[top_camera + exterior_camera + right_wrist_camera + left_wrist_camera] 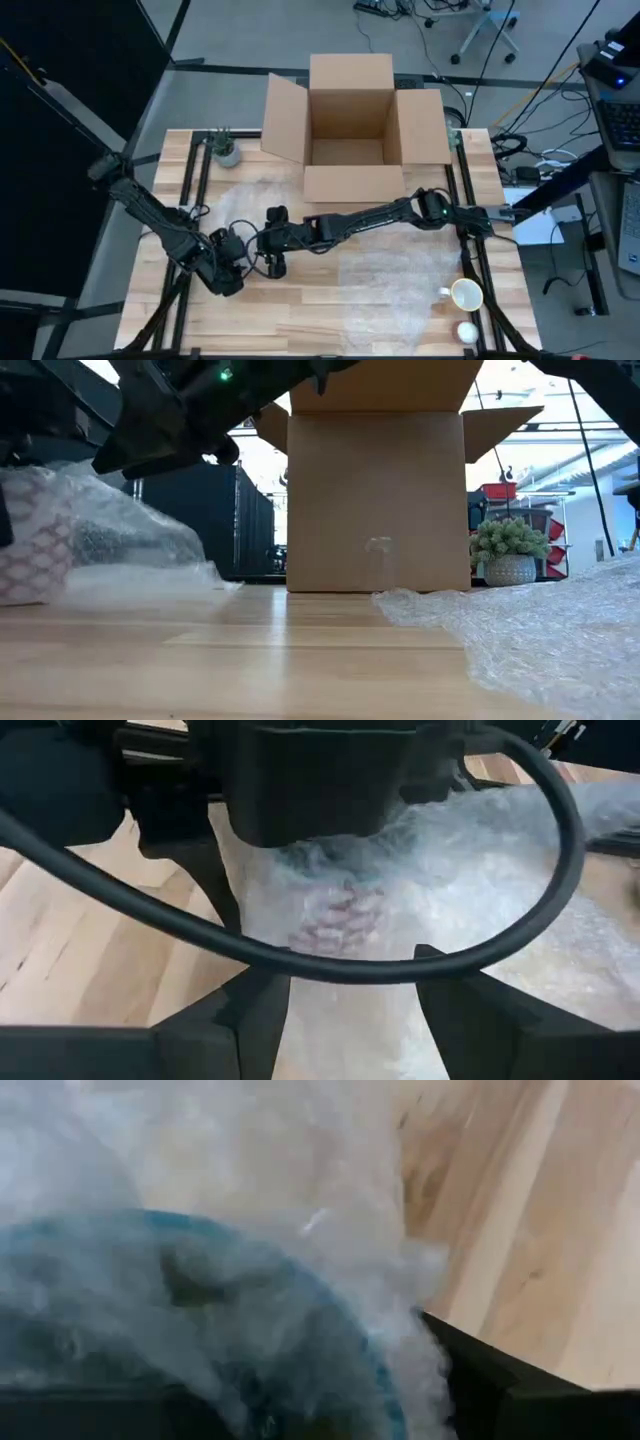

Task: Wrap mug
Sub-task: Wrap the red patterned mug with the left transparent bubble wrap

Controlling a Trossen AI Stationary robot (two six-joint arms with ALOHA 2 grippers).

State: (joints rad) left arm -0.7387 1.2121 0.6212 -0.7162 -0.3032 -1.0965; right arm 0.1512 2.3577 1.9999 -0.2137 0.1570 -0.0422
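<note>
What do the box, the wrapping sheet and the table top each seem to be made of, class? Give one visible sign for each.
Box: plain brown cardboard, matt, with folded-out flaps.
Wrapping sheet: clear plastic bubble wrap, judging by its cloudy, pebbled, crinkled surface.
Table top: pale wood planks with visible grain and seams, smooth; possibly lacquered, though that stays uncertain.

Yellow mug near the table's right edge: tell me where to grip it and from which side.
Come straight down on the mug and pinch its rim wall, one of the fingers inside, one outside. The mug stands upright, mouth open upward, and its handle points toward the table's middle, so take the opposite side.
</note>
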